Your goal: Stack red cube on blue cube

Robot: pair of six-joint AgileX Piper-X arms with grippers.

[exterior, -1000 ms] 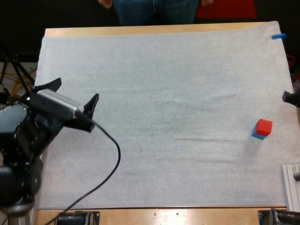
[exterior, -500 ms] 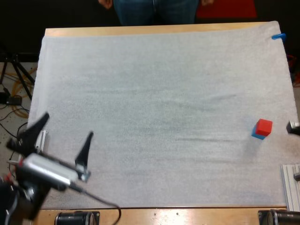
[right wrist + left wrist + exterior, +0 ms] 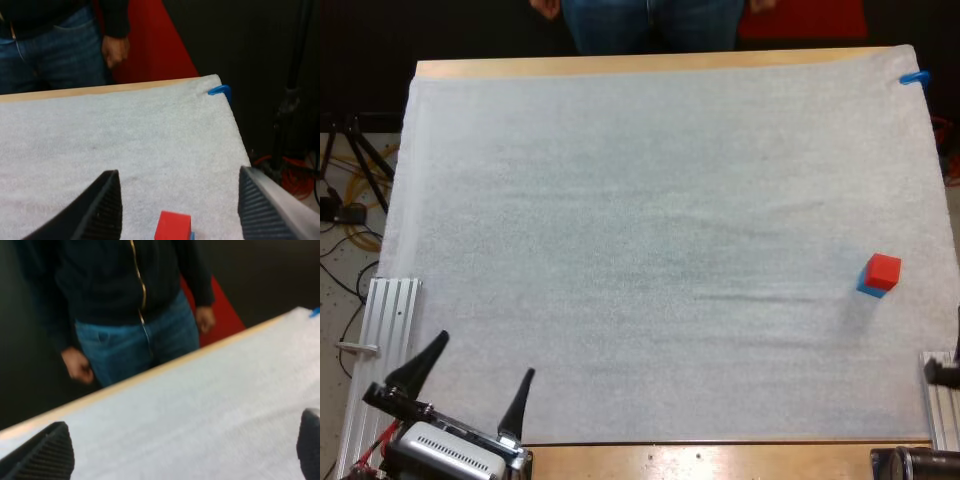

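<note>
The red cube (image 3: 884, 270) sits on top of the blue cube (image 3: 866, 289) near the mat's right edge; only a sliver of blue peeks out beneath it. My right gripper (image 3: 178, 172) is open, its fingers (image 3: 107, 205) wide apart, and the red cube (image 3: 172, 226) lies low between them, clear of both, with a blue sliver (image 3: 192, 235) beside it. My left gripper (image 3: 475, 385) is open over the mat's near left corner, far from the cubes. In the left wrist view the left gripper (image 3: 185, 420) has bare mat between its spread fingers (image 3: 45, 452).
A person (image 3: 650, 20) stands behind the table's far edge, seen as hands and legs in the wrist views (image 3: 135, 305) (image 3: 50, 45). Metal rails lie off the mat at the near left (image 3: 390, 310) and near right (image 3: 940, 405).
My left arm has pulled back from the mat's left side to the near left corner. A dark part of my right arm slid toward me along the right edge. The cubes stayed put.
</note>
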